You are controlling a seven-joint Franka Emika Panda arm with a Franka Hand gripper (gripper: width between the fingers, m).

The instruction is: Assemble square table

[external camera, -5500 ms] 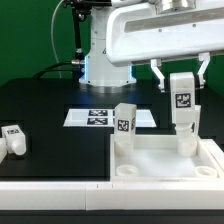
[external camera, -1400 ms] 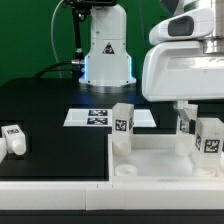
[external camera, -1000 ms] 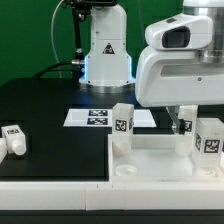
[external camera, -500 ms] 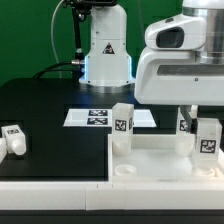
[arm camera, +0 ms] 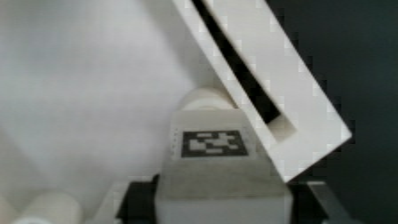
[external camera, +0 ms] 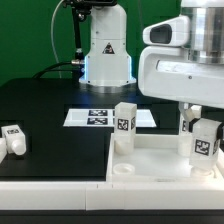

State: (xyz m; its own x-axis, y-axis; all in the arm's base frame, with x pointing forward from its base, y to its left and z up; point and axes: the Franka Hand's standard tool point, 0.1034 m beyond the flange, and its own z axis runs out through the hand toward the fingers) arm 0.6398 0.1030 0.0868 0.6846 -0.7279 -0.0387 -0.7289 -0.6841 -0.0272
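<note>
two legs stand on the top; loose leg lies at the exterior view's left.

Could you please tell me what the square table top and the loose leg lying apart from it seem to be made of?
The table top is probably plastic, matte white: smooth rounded rim, soft shading. The loose leg looks like the same matte white plastic; its black-and-white tag seems to be a printed sticker.

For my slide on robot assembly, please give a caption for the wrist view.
Gripper closed on a tagged white leg beside the raised rim of the tabletop.
</note>
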